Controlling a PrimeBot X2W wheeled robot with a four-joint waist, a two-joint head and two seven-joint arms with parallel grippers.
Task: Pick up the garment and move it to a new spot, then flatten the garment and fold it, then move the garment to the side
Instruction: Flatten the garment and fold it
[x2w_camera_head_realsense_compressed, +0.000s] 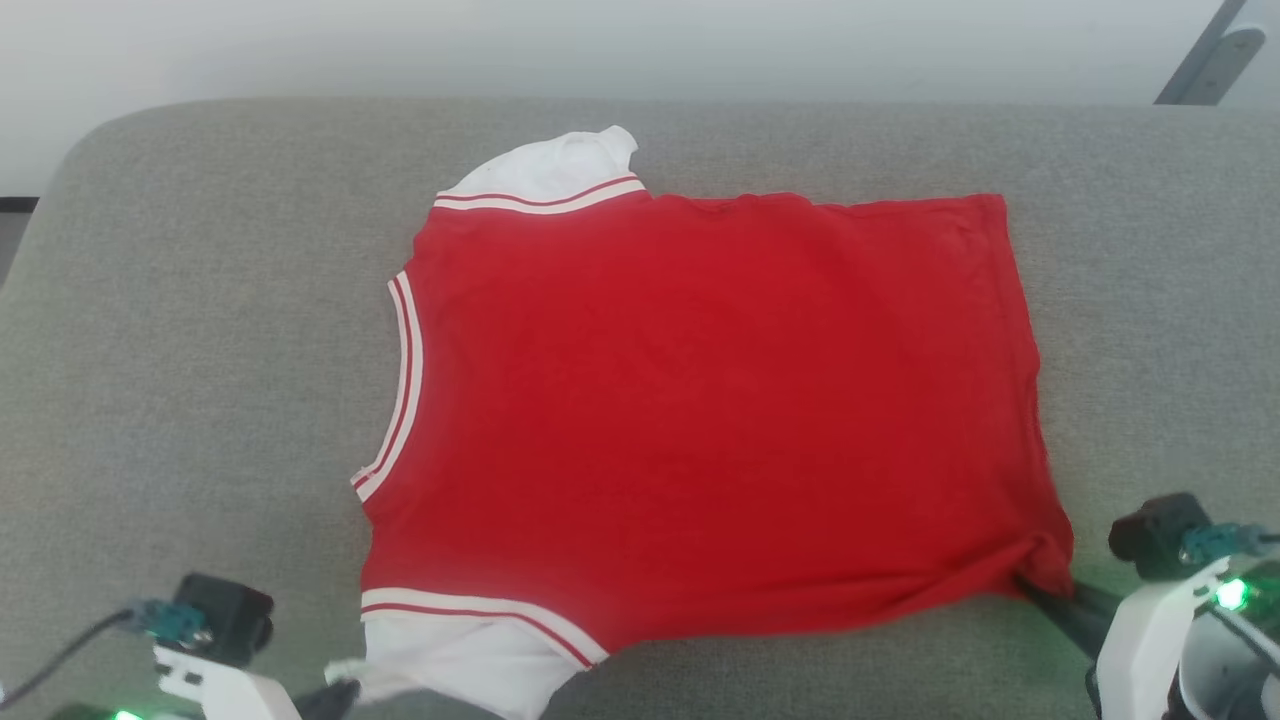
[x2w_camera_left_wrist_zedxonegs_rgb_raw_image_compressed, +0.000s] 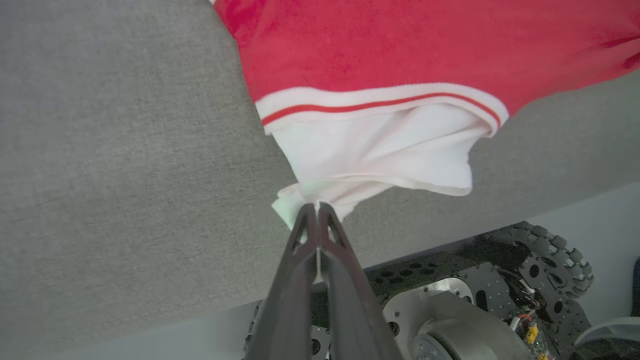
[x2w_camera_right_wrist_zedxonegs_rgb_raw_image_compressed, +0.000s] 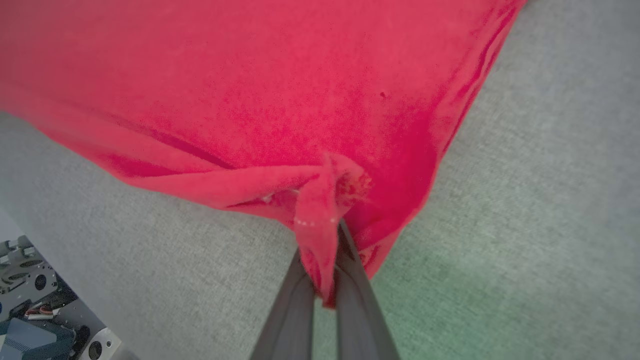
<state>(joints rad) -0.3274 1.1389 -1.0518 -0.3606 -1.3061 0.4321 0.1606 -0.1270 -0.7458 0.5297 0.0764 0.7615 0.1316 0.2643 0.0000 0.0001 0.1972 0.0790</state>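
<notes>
The garment (x2w_camera_head_realsense_compressed: 700, 400), a red T-shirt with white sleeves and striped trim, lies spread on the grey cushion (x2w_camera_head_realsense_compressed: 200, 350), collar to the left and plain red side up. My left gripper (x2w_camera_left_wrist_zedxonegs_rgb_raw_image_compressed: 317, 206) is shut on the edge of the near white sleeve (x2w_camera_left_wrist_zedxonegs_rgb_raw_image_compressed: 380, 150), which bunches at its fingertips. In the head view that left gripper (x2w_camera_head_realsense_compressed: 335, 692) sits at the lower left. My right gripper (x2w_camera_right_wrist_zedxonegs_rgb_raw_image_compressed: 327, 235) is shut on the near hem corner of the garment (x2w_camera_right_wrist_zedxonegs_rgb_raw_image_compressed: 320, 210), with red cloth folded between the fingers. It appears at the lower right in the head view, right gripper (x2w_camera_head_realsense_compressed: 1040, 590).
The grey cushion (x2w_camera_left_wrist_zedxonegs_rgb_raw_image_compressed: 125, 150) has bare room left and right of the shirt. Its near edge runs just below the grippers, with my wheeled base (x2w_camera_left_wrist_zedxonegs_rgb_raw_image_compressed: 475, 300) beneath. A dark metal strut (x2w_camera_head_realsense_compressed: 1205, 60) stands at the far right behind the cushion.
</notes>
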